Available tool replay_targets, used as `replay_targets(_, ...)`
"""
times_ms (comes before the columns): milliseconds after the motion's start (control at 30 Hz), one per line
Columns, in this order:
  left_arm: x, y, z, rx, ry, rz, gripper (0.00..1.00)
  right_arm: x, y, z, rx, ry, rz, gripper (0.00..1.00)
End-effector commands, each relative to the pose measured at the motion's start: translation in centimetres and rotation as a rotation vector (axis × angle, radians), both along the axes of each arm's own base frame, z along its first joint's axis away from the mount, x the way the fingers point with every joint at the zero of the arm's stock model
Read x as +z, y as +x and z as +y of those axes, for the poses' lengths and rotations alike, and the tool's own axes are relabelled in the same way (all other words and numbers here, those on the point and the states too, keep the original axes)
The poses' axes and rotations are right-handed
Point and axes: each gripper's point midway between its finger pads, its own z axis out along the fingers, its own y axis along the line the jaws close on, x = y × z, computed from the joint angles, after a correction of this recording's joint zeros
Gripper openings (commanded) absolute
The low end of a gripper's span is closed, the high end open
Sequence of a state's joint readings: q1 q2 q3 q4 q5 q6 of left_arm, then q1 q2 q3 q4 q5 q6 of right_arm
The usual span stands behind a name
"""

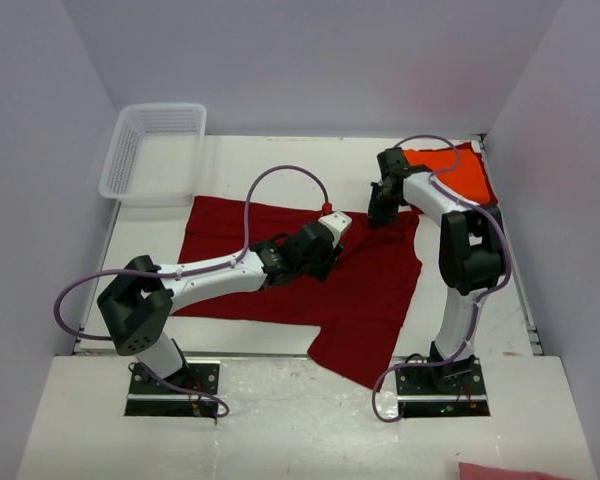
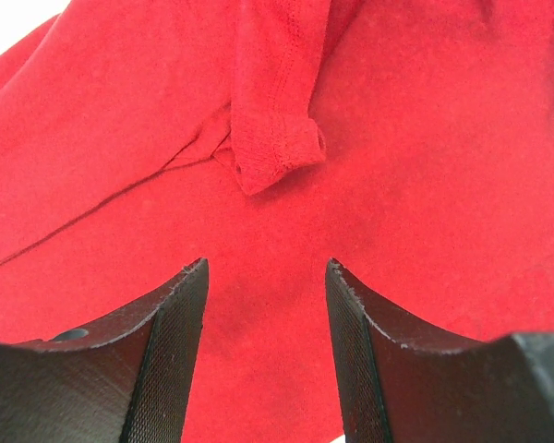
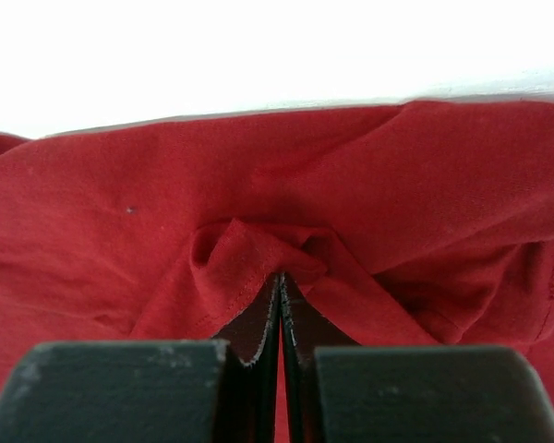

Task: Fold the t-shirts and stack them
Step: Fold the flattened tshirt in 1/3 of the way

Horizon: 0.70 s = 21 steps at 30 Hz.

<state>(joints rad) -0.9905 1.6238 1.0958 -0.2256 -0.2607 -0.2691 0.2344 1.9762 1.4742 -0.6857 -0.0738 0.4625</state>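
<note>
While the right gripper is shut just above a bunched fold at the crimson t-shirt's far-right edge, we call this the first fold.
Left gripper hovers half open over mid-shirt, holding nothing. Shirt lies spread mid-table, long axis roughly left-right, collar end unclear; orange t-shirt sits far right. Next we expect opening the right gripper and closing it again.

light: bright, even | shadows: faint | rt wrist bg: blown white | crimson shirt: sharp
</note>
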Motion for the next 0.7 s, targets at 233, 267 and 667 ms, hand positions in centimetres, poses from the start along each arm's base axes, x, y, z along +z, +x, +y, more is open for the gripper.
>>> replay_targets(233, 1.3, 0.3, -0.6, -0.015, -0.042, -0.027, 0.55, 0.9, 0.9, -0.6, -0.039, 0.017, -0.041, 0.43)
replay_targets(267, 1.4, 0.3, -0.6, -0.015, -0.041, -0.026, 0.55, 0.7, 0.9, -0.4, -0.039, 0.035, -0.031, 0.45)
replay_targets(667, 1.8, 0.3, -0.1, -0.009, -0.039, -0.039, 0.55, -0.2, 0.6, 1.2, -0.002, 0.14, 0.039, 0.44)
